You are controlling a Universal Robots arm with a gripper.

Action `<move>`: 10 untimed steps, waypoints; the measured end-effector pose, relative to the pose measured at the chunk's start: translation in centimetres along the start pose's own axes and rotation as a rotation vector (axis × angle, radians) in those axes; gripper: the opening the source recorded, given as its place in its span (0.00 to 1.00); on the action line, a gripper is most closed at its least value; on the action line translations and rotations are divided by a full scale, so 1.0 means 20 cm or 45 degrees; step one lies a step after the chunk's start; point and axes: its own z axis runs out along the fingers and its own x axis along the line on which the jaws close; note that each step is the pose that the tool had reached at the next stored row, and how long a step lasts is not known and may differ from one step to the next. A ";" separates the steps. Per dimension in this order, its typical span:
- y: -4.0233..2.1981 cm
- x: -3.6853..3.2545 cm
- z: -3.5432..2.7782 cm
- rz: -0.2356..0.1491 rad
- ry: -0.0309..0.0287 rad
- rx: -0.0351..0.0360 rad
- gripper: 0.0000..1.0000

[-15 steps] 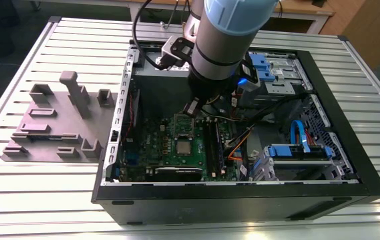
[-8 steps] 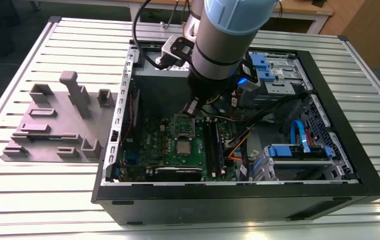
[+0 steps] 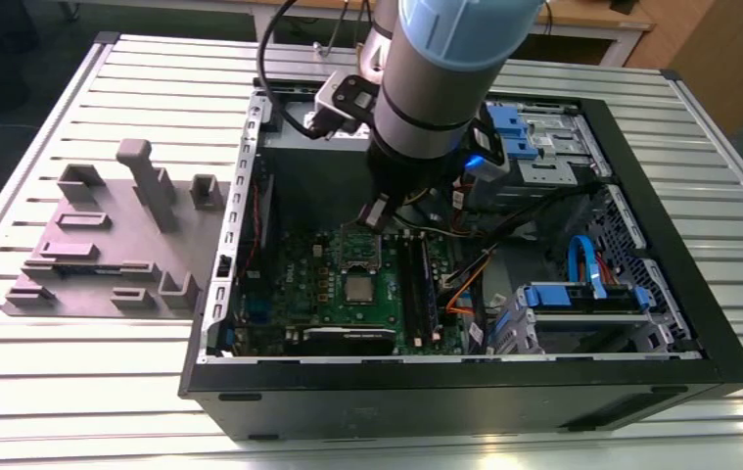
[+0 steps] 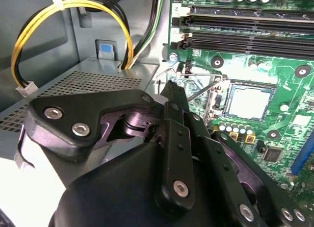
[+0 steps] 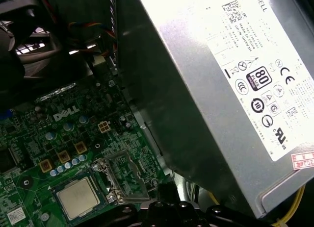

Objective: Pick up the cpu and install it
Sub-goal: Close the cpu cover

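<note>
Ribbed metal slats are making up the table under everything, and wooden furniture is showing at the top edge of the exterior view. An open black computer case is lying on its side in the middle of that frame, with a grey block holder sitting beside it at centre left. My arm is reaching down from the top centre into the case, hiding part of the power supply and the upper end of the green motherboard. My claw is hanging just above the board; in the second wrist view its dark body is covering the lower half of the frame, and its fingers are closed and gripping nothing. The cpu is lying flat in its socket, silver top facing up, with the metal frame standing open beside it in the first wrist view.
</note>
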 end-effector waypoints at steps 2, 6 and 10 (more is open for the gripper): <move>-0.002 0.003 -0.001 0.000 0.0016 0.0009 0.11; -0.009 0.019 -0.005 0.000 0.0018 0.0010 0.11; -0.015 0.029 -0.008 0.000 0.0019 0.0009 0.11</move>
